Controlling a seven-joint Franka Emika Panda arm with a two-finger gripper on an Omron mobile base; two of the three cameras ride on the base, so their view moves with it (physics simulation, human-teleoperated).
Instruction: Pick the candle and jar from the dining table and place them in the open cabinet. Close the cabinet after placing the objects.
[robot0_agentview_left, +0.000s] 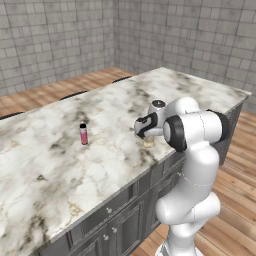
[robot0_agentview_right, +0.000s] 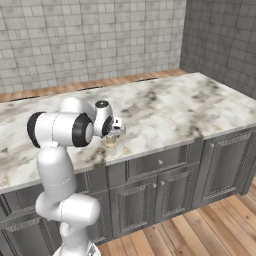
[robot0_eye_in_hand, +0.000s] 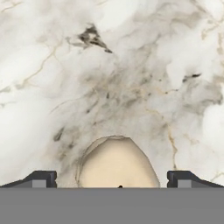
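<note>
The tool (robot0_eye_in_hand: 112, 178) hangs straight over the candle (robot0_eye_in_hand: 117, 162), jaws spread as wide as they go and holding nothing, one fingertip to each side of it, which looks like the line-up for a downward grasp. The candle stands on the marble surface (robot0_agentview_left: 105, 120) near its front edge. The hand view shows that centring; the left base view instead shows a pink bottle (robot0_agentview_left: 83, 134) standing well apart.
</note>
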